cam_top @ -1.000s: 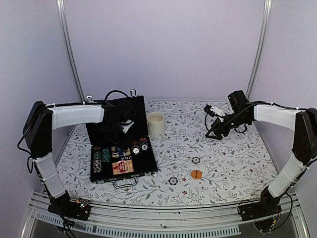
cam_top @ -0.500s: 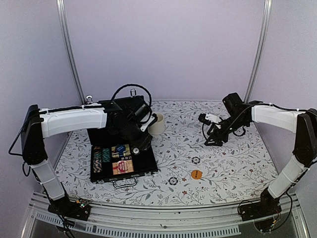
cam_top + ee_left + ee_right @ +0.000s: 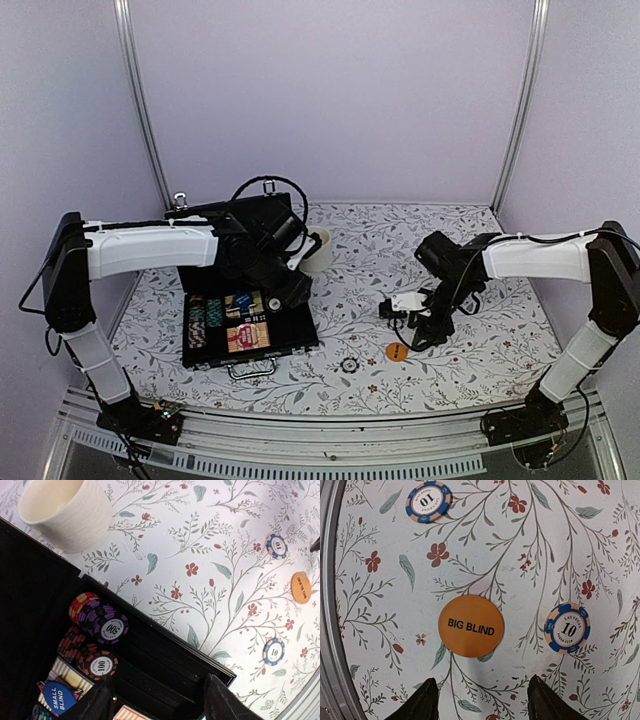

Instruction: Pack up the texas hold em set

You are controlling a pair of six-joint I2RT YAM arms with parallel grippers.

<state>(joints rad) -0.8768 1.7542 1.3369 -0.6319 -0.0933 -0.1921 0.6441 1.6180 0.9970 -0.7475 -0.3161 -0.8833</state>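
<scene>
The black case (image 3: 198, 272) lies open at the left, with striped chips, card decks and a blue SMALL BLIND button (image 3: 59, 696) in it. My left gripper (image 3: 292, 292) hangs open and empty over the case's empty right slots (image 3: 165, 670), beside the 500 chip stack (image 3: 107, 627) and the 100 chip stack (image 3: 100, 664). My right gripper (image 3: 415, 335) is open and empty just above the table, close to the orange BIG BLIND button (image 3: 470, 625), which lies flat ahead of the fingertips. Two blue 10 chips (image 3: 567, 628) (image 3: 428, 501) lie loose near the button.
The cream mug (image 3: 316, 248) stands just behind the case's right corner. A loose chip (image 3: 349, 365) lies near the table's front edge (image 3: 330, 630). Purple walls close in the back and sides.
My right gripper has come down and toward the front left, from mid-air to just over the orange button. My left gripper has moved right from over the case's middle to its right side, rising slightly.
</scene>
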